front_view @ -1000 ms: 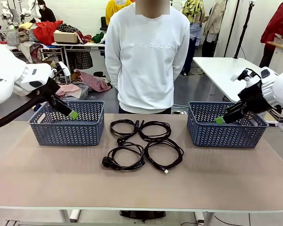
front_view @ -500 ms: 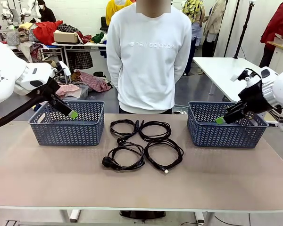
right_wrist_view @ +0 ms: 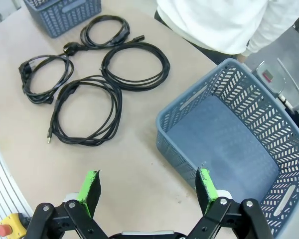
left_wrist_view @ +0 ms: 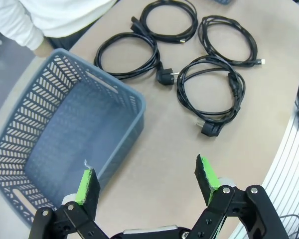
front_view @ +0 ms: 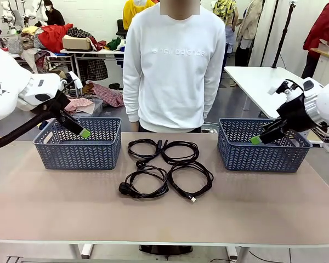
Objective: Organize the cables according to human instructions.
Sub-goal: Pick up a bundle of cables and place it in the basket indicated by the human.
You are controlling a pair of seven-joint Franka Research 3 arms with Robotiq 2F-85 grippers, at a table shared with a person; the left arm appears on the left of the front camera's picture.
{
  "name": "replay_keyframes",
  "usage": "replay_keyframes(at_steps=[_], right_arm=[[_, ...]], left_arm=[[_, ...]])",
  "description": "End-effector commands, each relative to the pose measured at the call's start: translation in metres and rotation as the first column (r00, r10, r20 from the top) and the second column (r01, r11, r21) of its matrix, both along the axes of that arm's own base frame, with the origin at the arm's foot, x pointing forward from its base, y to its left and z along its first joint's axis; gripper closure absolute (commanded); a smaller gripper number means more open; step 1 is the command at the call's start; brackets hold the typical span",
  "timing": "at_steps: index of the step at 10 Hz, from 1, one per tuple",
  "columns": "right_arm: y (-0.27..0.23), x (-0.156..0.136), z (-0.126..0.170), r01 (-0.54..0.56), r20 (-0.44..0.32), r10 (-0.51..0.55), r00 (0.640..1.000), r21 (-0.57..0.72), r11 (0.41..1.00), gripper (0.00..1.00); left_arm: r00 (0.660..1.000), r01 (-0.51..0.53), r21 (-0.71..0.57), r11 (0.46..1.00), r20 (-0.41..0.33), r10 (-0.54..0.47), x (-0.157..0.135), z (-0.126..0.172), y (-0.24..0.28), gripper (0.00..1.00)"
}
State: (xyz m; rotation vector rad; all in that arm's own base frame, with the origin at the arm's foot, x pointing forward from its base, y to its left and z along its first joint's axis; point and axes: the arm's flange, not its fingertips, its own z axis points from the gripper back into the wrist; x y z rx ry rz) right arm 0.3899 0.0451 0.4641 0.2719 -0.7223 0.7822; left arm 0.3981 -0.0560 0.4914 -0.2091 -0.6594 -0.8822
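Note:
Several black coiled cables lie in a cluster at mid-table: two at the back (front_view: 144, 148) (front_view: 181, 152) and two in front (front_view: 145, 182) (front_view: 191, 178). My left gripper (front_view: 84, 132) hangs open over the near side of the left blue basket (front_view: 77, 150); its wrist view has the empty jaws (left_wrist_view: 147, 181) above the basket's wall (left_wrist_view: 124, 129), with the cables (left_wrist_view: 212, 94) beyond. My right gripper (front_view: 256, 140) is open over the right blue basket (front_view: 263, 156). From its wrist, the gripper (right_wrist_view: 148, 185) holds nothing, and the cables (right_wrist_view: 87, 109) lie off to the left of it.
A person in a white sweatshirt (front_view: 174, 66) stands at the far edge of the table, behind the cables. Both baskets look empty inside (left_wrist_view: 55, 149) (right_wrist_view: 224, 144). The tan table (front_view: 164, 219) is bare in front of the cables. An emergency-stop button (right_wrist_view: 4, 230) sits by the table's edge.
The person has shifted slightly, and an arm now hangs at the side instead of behind the back. Both arms and the cables have stayed put.

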Motion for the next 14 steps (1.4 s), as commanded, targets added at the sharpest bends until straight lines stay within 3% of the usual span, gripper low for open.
replay_keyframes(at_steps=[1, 14], right_arm=[[-0.0007, 0.0015, -0.0012, 0.002, 0.001, -0.002, 1.000, 0.008, 1.000, 0.00], [-0.0007, 0.0015, -0.0012, 0.002, 0.001, -0.002, 1.000, 0.008, 1.000, 0.00]], left_arm=[[1.000, 0.004, -0.018, 1.000, 0.006, -0.004, -0.0005, -0.0028, 0.0013, 0.00], [1.000, 0.004, -0.018, 1.000, 0.006, -0.004, -0.0005, -0.0028, 0.0013, 0.00]])
